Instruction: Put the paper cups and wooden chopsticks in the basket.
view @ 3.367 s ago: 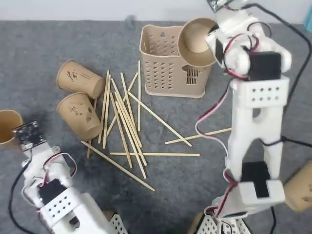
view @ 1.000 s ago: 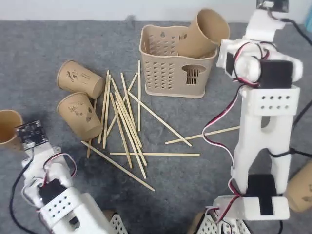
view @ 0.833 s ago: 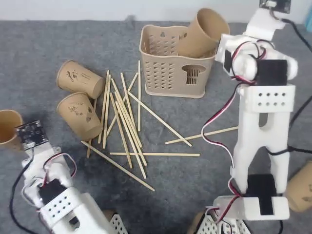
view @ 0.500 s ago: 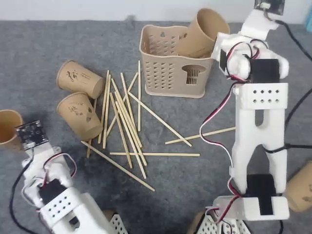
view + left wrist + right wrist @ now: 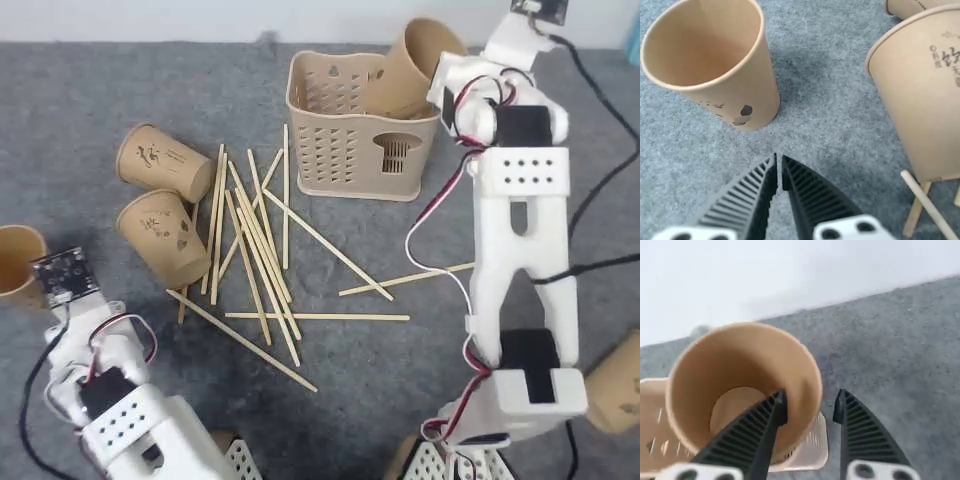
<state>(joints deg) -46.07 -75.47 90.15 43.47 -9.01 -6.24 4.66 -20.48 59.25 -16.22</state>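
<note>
High view: the beige slotted basket (image 5: 345,150) holds one paper cup (image 5: 415,60), which leans on the basket's far right corner with its mouth tilted up. A few seconds ago the right arm (image 5: 515,190) carried this cup above that corner. Since then the cup has been let go, and it has kept its place over the last second while the arm shifted slightly. By judgement the first cup is delivered. Two cups (image 5: 163,160) lie on their sides beside the scattered wooden chopsticks (image 5: 255,250), and further cups sit at the left edge (image 5: 18,260) and the right edge (image 5: 615,385). Left wrist view: the left gripper (image 5: 779,162) hangs over bare carpet with its jaws almost together, holding nothing; an upright cup (image 5: 710,60) stands just ahead of it. Right wrist view: the right gripper (image 5: 811,402) is partly open and empty, one jaw inside the delivered cup's rim (image 5: 740,390) and one outside.
</note>
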